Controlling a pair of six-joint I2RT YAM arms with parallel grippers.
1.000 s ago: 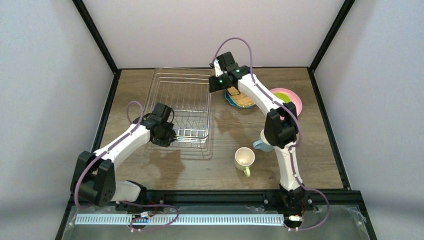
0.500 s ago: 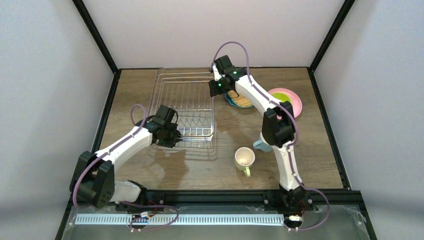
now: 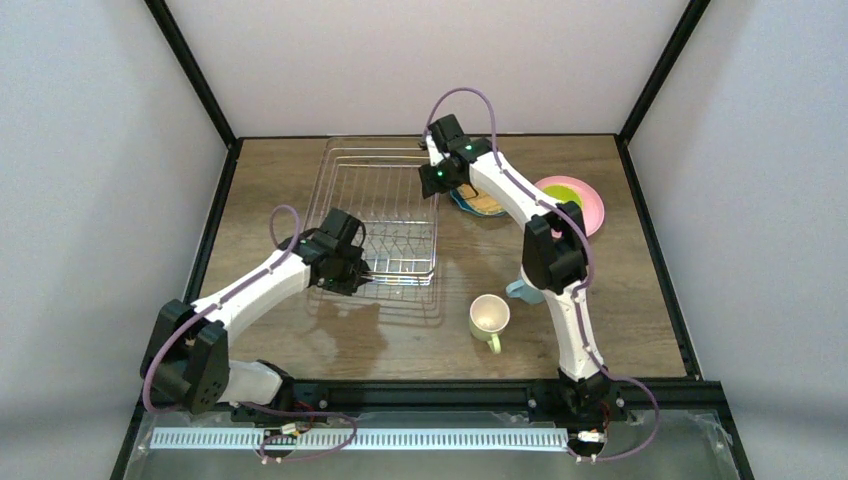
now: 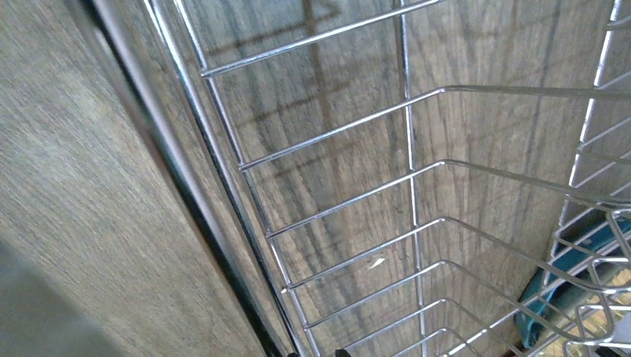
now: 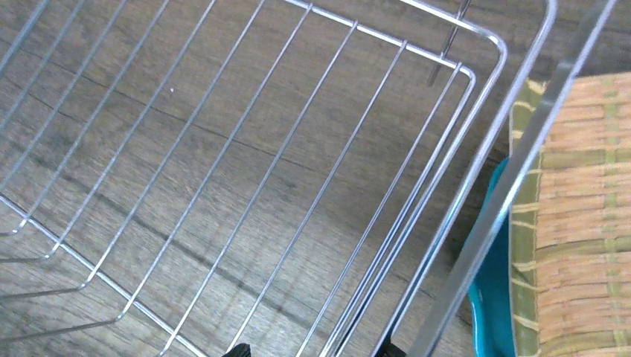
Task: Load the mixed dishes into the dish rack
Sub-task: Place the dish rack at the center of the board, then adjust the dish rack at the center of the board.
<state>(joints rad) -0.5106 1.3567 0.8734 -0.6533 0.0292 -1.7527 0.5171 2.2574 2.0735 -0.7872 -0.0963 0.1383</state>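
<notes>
The dish rack lies at the table's far middle, with no dish in it. My left gripper is at its near left corner, shut on the rim wire; only the fingertips' ends show in the left wrist view. My right gripper is open, its jaws astride the rack's right side wall. Just right of the rack, the tan woven plate rests on the teal plate. The pink plate holds the lime-inside bowl. The pale yellow-green mug stands near the middle. The light-blue mug is partly behind my right arm.
Black frame rails run along the table's left, right and near edges. The right arm's elbow reaches over the table between the mugs and the plates. The teal plate's edge touches or nearly touches the rack's right wall.
The dish rack has slid to the right, toward the plates, along with my left gripper on its near left corner. The right gripper has stayed open at the rack's right wall.
</notes>
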